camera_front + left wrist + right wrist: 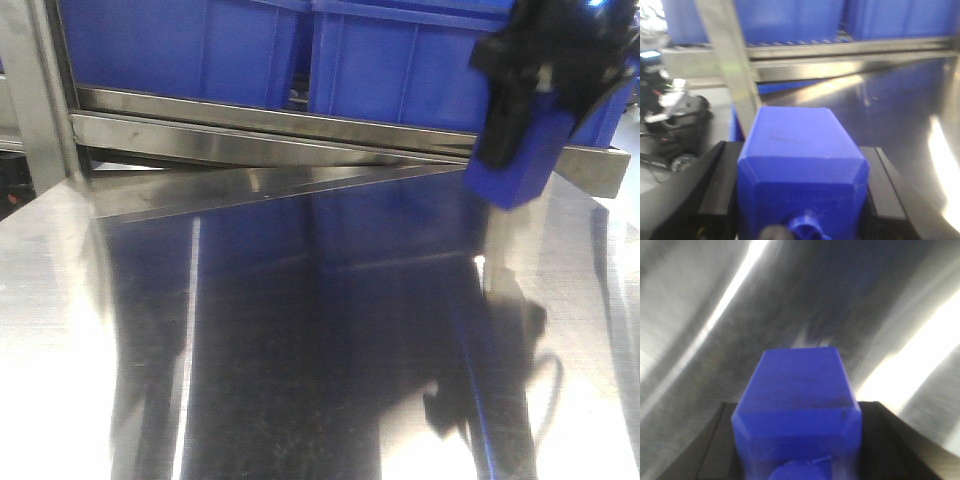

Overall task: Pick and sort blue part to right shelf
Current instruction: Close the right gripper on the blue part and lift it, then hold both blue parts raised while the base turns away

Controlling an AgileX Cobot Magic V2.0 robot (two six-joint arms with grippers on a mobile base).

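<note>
— Exterior front-facing: counting what?
— Two blue bins (180, 45) behind shelf rail (280, 125). Holding one blue part (525, 175) clamped in right gripper (518, 140), above worktop (300, 330), near rail. Clamping second blue part (800, 150) in left gripper (802, 200); shelf post (730, 65) close ahead.

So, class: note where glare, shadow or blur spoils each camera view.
Front view: glare streaks and a dark shadow on the steel table. Left wrist view: soft, glare at right. Right wrist view: heavy blur smears the background, glare at right.
</note>
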